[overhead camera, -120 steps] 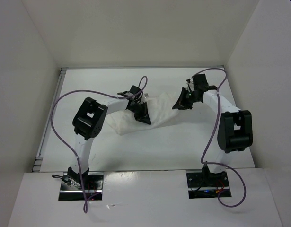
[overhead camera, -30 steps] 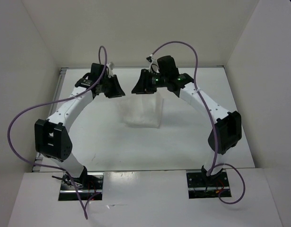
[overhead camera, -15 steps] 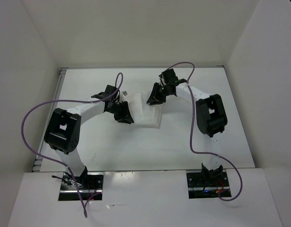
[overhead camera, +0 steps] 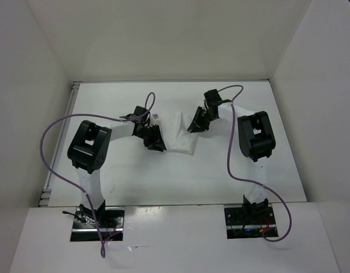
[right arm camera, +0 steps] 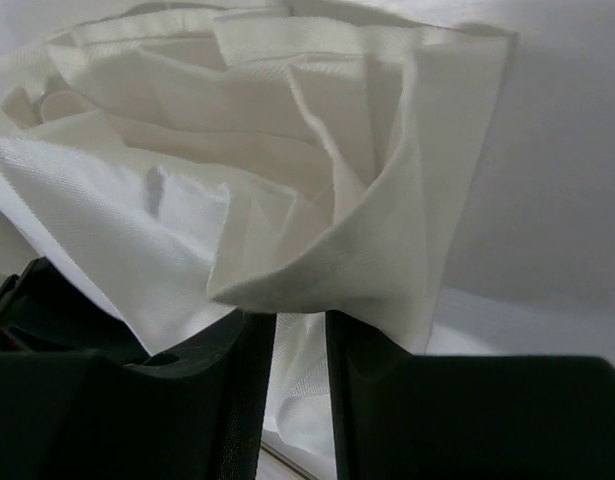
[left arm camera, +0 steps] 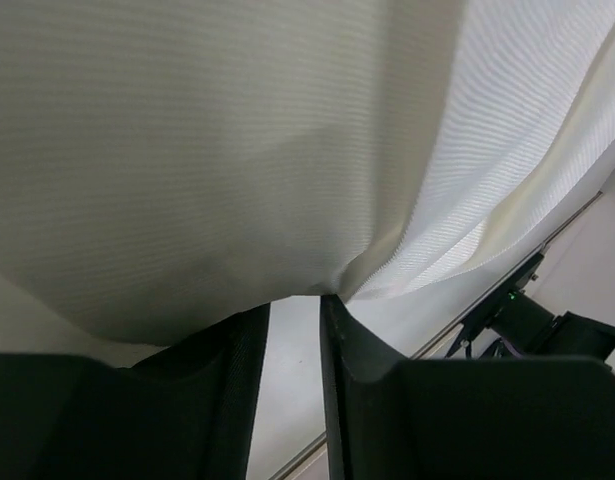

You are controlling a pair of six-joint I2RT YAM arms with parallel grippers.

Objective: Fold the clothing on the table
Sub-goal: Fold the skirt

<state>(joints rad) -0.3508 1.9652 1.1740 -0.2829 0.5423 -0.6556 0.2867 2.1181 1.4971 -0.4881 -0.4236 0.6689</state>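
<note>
The clothing (overhead camera: 181, 135) is a small bunched white piece on the table (overhead camera: 135, 170), between my two grippers. My left gripper (overhead camera: 154, 139) is at its left edge and my right gripper (overhead camera: 196, 123) is at its upper right. In the left wrist view the clothing (left arm camera: 237, 150) drapes over the tips of the left gripper (left arm camera: 295, 305), caught at the fingertips. In the right wrist view, layered folds of the clothing (right arm camera: 287, 150) lie across the tips of the right gripper (right arm camera: 300, 318), and a fold runs down between its fingers. Cloth hides both pairs of tips.
White upright walls close in the table at the back and on both sides. A thin metal rail (overhead camera: 58, 153) runs along the left edge. Purple cables loop over both arms. A dark part of the right arm (left arm camera: 527, 320) shows past the cloth in the left wrist view.
Both grippers have come down from high at the back towards the near side, bringing the hanging clothing onto the table. The right jaws have opened a little.
</note>
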